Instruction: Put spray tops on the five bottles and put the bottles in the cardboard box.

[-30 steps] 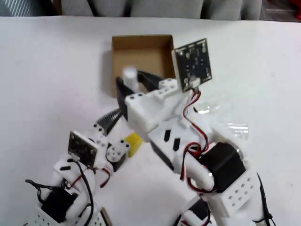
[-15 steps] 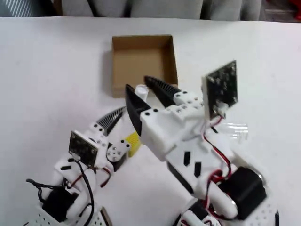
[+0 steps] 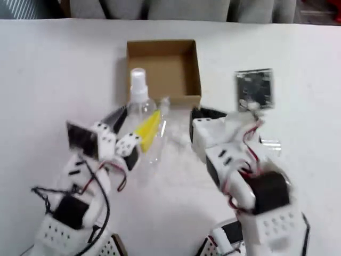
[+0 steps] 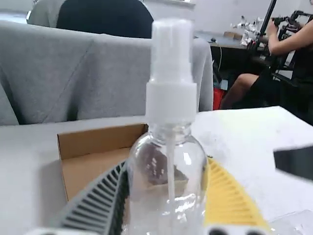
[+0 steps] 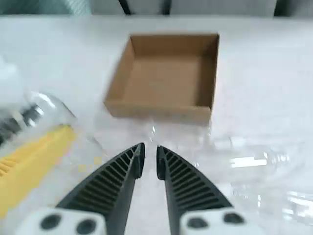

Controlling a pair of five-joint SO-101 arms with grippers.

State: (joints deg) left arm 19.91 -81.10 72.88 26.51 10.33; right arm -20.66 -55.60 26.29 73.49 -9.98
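Bottle with spray top clamped in left gripper; right gripper nearly closed, empty

A white surface carries an open cardboard box, clear bottles lying on their sides close by.

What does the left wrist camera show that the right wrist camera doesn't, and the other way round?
Left wrist view: the white spray top seated on the upright clear bottle, held in the left gripper. Right wrist view: the right gripper, all but closed and empty, and spare bottles lying on the table. Shared: the cardboard box, the held bottle and the yellow finger.
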